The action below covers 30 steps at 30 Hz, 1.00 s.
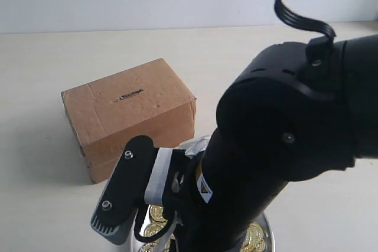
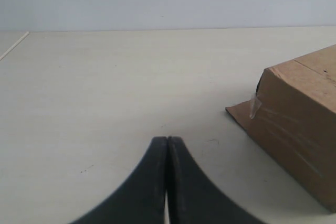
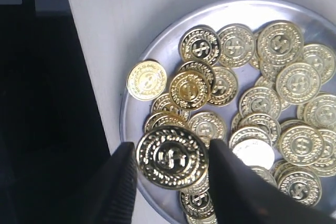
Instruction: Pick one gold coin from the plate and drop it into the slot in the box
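My right gripper is shut on one gold coin, held by its edges above the silver plate. Several more gold coins lie heaped in that plate. In the exterior view the right arm covers most of the plate at the bottom, and only a few coins show beside it. The brown cardboard box stands behind the plate, its dark slot on the top face. My left gripper is shut on nothing, high over the table left of the box.
The pale table spreads around the box, with a white wall behind. The bulky black right arm fills the right of the exterior view. A dark area lies past the table edge beside the plate.
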### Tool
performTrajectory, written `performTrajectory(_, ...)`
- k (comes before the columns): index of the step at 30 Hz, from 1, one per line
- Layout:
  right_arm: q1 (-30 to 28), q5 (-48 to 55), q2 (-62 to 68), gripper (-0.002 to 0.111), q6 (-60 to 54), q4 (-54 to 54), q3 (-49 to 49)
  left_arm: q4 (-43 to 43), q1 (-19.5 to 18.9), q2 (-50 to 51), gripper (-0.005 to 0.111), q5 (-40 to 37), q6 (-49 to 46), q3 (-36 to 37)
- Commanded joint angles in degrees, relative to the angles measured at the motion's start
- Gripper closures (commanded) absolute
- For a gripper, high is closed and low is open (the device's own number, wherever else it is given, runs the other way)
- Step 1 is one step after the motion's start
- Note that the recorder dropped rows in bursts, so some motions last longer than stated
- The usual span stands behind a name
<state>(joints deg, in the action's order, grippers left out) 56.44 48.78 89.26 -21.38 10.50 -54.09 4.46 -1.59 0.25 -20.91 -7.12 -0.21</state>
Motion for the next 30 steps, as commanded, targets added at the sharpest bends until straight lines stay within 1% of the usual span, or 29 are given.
performTrajectory(1,-0.1,0.9,-1.6,0.085,-0.1,0.0,-0.1,0.6,-0.2,-0.3,0.107,0.5,0.0,0.2)
performTrajectory(7,-0.1,3.1,-2.0,0.085,-0.1,0.6,-0.1,0.5,-0.2,-0.3,0.107,0.5,0.0,0.2)
performTrajectory(9,-0.1,3.0,-2.0,0.085,-0.1,1.2,-0.1,-0.7,-0.2,-0.3,0.107,1.9,0.1,0.2)
performTrajectory(12,-0.1,3.0,-2.0,0.085,-0.1,1.5,-0.1,16.0,-0.2,-0.3,0.107,7.8,7.9,0.2)
performTrajectory(13,-0.1,3.0,-2.0,0.085,-0.1,1.5,-0.1,27.2,-0.2,-0.3,0.107,11.7,10.3,0.2)
performTrajectory(14,-0.1,2.9,-2.0,0.085,-0.1,1.5,-0.1,33.8,-0.2,-0.3,0.107,12.4,12.4,0.2)
performTrajectory(15,-0.1,2.8,-2.0,0.085,-0.7,1.5,-0.1,38.9,-0.2,-0.3,0.107,12.5,13.2,0.2)
performTrajectory(16,-0.1,2.8,-2.0,0.085,-1.4,1.5,-0.1,41.5,-0.2,-0.3,0.107,12.0,13.2,0.2)
performTrajectory(17,-0.1,2.8,-2.0,0.085,-1.7,1.5,-0.3,43.7,-0.2,-0.3,0.107,9.6,12.8,0.2)
performTrajectory(19,-0.1,3.8,-2.2,0.085,-2.1,1.3,-1.6,46.5,-0.2,-0.3,0.107,1.3,7.1,-0.7)
performTrajectory(20,-0.1,5.4,-2.2,0.085,-3.0,1.3,-3.0,50.9,-0.2,-0.3,0.107,-2.1,1.3,-1.5)
performTrajectory(23,-0.1,8.4,-2.2,0.085,-3.0,1.3,-6.4,65.0,-0.2,2.3,0.107,-5.3,-9.8,-2.5)
performTrajectory(24,-0.1,9.0,-2.2,0.085,-3.1,1.0,-7.3,66.6,-0.2,3.5,0.107,-5.9,-11.4,-2.7)
performTrajectory(26,-0.1,10.5,-2.2,0.085,-3.1,0.9,-8.8,67.0,-0.2,6.4,0.107,-7.4,-12.8,-3.3)
performTrajectory(28,-0.1,13.2,-2.2,0.085,-4.4,0.9,-11.6,67.8,-0.2,15.0,0.107,-11.2,-15.8,-5.7)
performTrajectory(30,-0.1,16.3,-2.2,0.085,-4.4,-0.6,-14.4,74.4,-0.2,25.5,0.107,-17.1,-25.2,-9.6)
